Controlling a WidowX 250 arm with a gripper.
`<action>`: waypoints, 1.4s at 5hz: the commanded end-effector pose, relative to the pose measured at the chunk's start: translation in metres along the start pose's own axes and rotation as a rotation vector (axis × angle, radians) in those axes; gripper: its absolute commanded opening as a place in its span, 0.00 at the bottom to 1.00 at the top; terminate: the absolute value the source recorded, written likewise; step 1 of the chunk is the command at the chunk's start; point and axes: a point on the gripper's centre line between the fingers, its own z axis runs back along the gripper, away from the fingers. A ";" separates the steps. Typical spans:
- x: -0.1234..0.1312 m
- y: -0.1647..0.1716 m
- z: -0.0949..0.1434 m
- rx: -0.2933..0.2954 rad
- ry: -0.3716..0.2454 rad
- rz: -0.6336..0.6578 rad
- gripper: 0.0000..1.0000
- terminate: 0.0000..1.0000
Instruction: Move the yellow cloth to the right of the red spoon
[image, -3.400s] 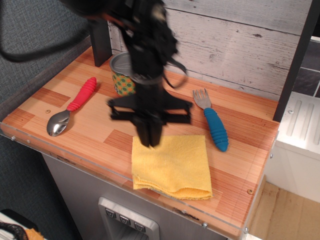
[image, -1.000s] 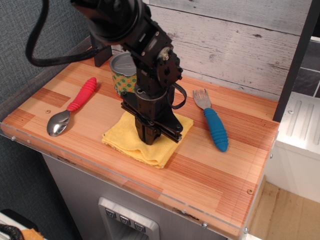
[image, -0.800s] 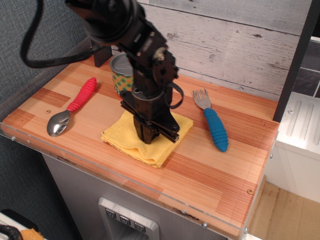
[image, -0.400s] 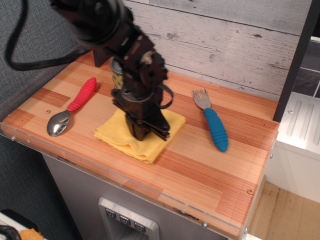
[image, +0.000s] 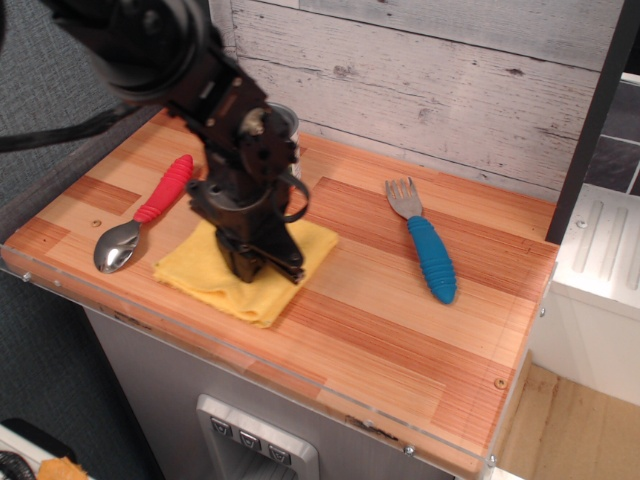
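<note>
Pincer (image: 252, 266) seemingly pinches yellow cloth (image: 205, 275) beside red spoon (image: 146, 212); no writing legible.

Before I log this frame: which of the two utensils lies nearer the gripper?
The red spoon, lying just left of the yellow cloth that the gripper presses on. The blue fork lies farther off to the right.

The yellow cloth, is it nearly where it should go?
Nearly. The yellow cloth already lies just right of the red spoon, far from the blue fork. The end effector is pressed down on it; whether it grips is unclear. Left: slide it a bit further towards the spoon, let go and lift away.
</note>
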 end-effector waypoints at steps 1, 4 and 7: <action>-0.053 0.005 -0.010 -0.042 0.150 -0.008 0.00 0.00; -0.043 0.012 0.005 -0.007 0.111 -0.020 0.00 0.00; -0.027 0.023 0.036 -0.002 0.024 0.006 1.00 0.00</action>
